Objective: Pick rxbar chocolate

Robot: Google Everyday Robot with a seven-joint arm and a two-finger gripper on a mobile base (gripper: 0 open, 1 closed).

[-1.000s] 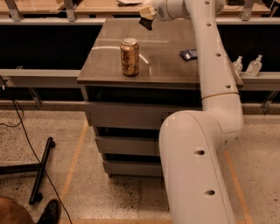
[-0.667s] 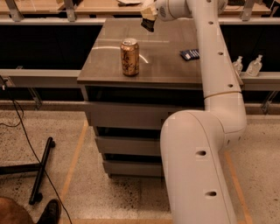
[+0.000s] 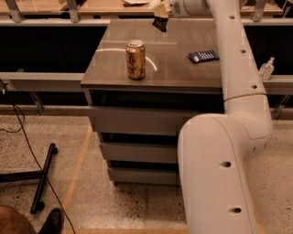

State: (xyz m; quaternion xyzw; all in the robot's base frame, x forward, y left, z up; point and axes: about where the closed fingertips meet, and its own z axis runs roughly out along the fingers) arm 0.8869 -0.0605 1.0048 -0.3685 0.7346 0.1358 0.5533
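Observation:
My gripper (image 3: 161, 11) is high over the far edge of the steel cabinet top (image 3: 169, 68), at the end of the white arm that rises along the right side. It is shut on a small dark flat bar, the rxbar chocolate (image 3: 160, 23), which hangs tilted below the fingers, clear of the surface. A gold-brown drink can (image 3: 136, 59) stands upright on the front left of the cabinet top. A dark blue flat bar with white lettering (image 3: 203, 56) lies on the right, next to the arm.
The cabinet has drawers (image 3: 137, 123) below. A wooden shelf (image 3: 91, 7) runs behind it. A clear bottle (image 3: 266, 69) stands on a ledge to the right. A black stand leg (image 3: 43, 176) and cable lie on the floor at left, with a shoe (image 3: 50, 221) beside them.
The gripper with the dark bar has shifted slightly to the right above the cabinet's far edge. The can and the blue bar have not moved.

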